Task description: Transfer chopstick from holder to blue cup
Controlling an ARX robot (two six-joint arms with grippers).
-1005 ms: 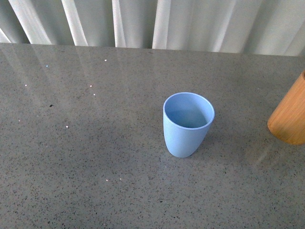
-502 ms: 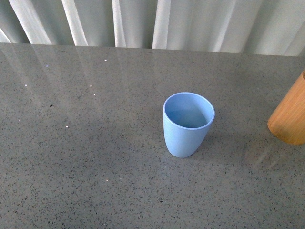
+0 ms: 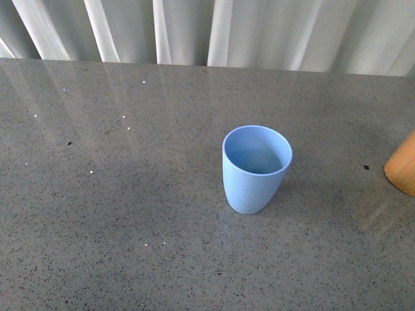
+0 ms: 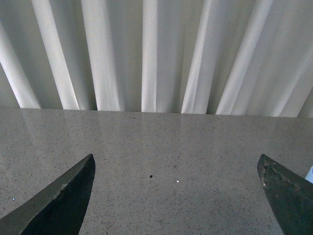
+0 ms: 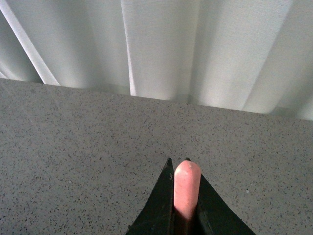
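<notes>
Up in the R tool [image 5: 185, 169], pinched tight on it w/ tip poking out, chopstick [image 5: 187, 182] looks clear of holder [image 3: 403, 172] at desk [image 3: 130, 214] R edge, prob. ready for blue cup [image 3: 255, 170] mid-desk; L tool [image 4: 176, 161] gapes empty.

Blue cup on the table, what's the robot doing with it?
The robot is getting ready to drop a stick into it. Its right tool is shut on the pink chopstick, held over the grey table. The blue cup stands upright and empty in the middle, so the chopstick is not in yet. The wooden holder sits off to the right, mostly out of view. The left tool is open and holds nothing.
</notes>
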